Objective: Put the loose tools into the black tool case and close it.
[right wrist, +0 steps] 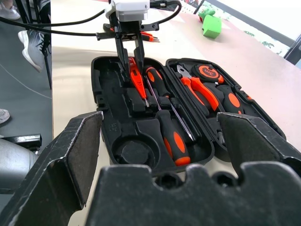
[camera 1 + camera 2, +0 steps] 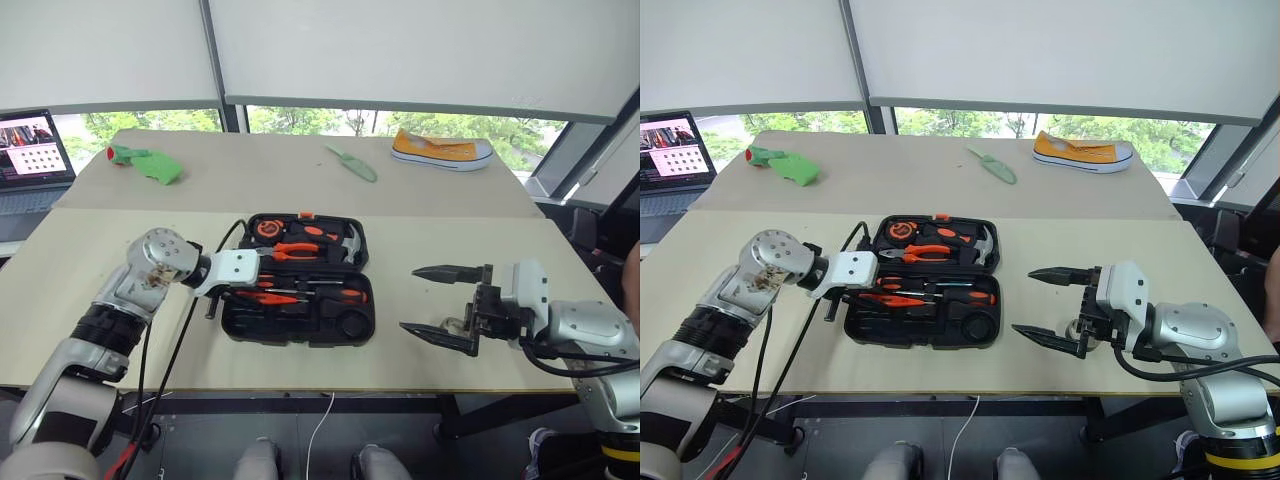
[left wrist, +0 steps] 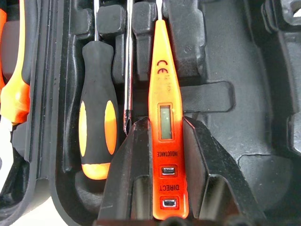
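The black tool case lies open in the middle of the near table, with pliers and other tools in its far half. My left gripper reaches into the left end of the near half, shut on the small all-orange tester screwdriver, which lies along a moulded slot. An orange-and-black screwdriver rests in the slot beside it, and another lies further along. My right gripper hovers open over the table right of the case. A small grey roll shows partly behind it.
On the far table lie a green trowel, a green object and a yellow shoe. A laptop stands at the far left. The table's front edge runs just in front of the case.
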Motion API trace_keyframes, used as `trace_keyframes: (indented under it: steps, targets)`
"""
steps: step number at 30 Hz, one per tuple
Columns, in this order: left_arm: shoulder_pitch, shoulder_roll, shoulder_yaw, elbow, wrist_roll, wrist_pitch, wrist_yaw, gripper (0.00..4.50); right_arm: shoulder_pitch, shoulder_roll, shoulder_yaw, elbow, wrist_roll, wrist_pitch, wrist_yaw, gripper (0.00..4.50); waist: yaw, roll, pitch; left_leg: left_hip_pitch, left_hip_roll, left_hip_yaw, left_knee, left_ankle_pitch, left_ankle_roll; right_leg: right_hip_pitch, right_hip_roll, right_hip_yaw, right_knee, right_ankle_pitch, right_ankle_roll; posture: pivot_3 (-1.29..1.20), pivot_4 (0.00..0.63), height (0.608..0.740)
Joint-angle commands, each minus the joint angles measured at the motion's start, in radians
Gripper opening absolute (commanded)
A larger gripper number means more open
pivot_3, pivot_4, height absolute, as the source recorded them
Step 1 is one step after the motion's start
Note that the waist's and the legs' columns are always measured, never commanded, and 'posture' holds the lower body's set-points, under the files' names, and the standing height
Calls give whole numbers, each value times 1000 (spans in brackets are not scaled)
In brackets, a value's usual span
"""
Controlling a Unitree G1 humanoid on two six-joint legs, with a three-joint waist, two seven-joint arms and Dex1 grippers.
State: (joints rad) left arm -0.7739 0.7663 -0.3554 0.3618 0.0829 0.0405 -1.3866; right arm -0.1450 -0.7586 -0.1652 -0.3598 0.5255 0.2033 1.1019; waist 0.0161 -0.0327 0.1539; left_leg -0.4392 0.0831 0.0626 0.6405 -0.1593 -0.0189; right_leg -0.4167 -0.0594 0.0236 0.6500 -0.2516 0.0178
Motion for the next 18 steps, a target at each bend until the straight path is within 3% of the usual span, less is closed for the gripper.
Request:
trace_keyframes:
  steps: [1, 3, 5, 6, 9, 14, 18]
  targets:
    - [18, -16, -42, 10, 55, 35, 7, 453, -21, -10, -8, -11, 17, 4, -1, 4500, 1, 1, 0, 0, 0, 0, 0, 0, 0, 0, 0, 0, 0, 0, 1, 0, 150, 740]
    - [24, -24, -29, 3, 41, 51, 9, 453, -22, -9, -6, -12, 17, 5, -1, 4500, 1, 1, -1, 0, 0, 0, 1, 0, 0, 1, 0, 0, 0, -3, 5, 0, 150, 740]
    - [33, -23, 8, 3, -9, 17, -9, 1458, -22, -9, -5, -13, 17, 6, -1, 4500, 1, 1, -1, 1, 0, -1, 1, 0, 1, 3, 0, 0, 0, -3, 6, 0, 150, 740]
    - [38, -22, 31, 3, -41, -7, -23, 1641, -21, -9, -5, -13, 17, 6, 0, 4500, 0, 1, -1, 1, 0, -1, 1, 0, 1, 3, 0, 0, 0, -3, 6, 0, 150, 740]
    - [40, -27, 86, 13, -97, -56, -29, 2799, -18, -10, -6, -13, 18, 7, 1, 4500, -4, 1, -1, 1, 0, -1, 1, 0, 1, 3, 0, 0, -1, -3, 6, 0, 150, 740]
    - [47, -26, 211, 32, -241, -102, -60, 2799, -8, -17, -9, -10, 9, 1, 11, 4500, -5, -1, 0, -6, 0, -1, 1, 0, 2, -4, 1, 1, 0, 0, 0, 0, 150, 740]
    - [59, -42, 237, 43, -255, -100, -36, 2799, -15, -15, -9, -7, 14, 8, 10, 4500, -5, -1, 0, -6, -1, -1, 1, 0, 1, -4, 1, 1, 0, 0, 0, 0, 150, 740]
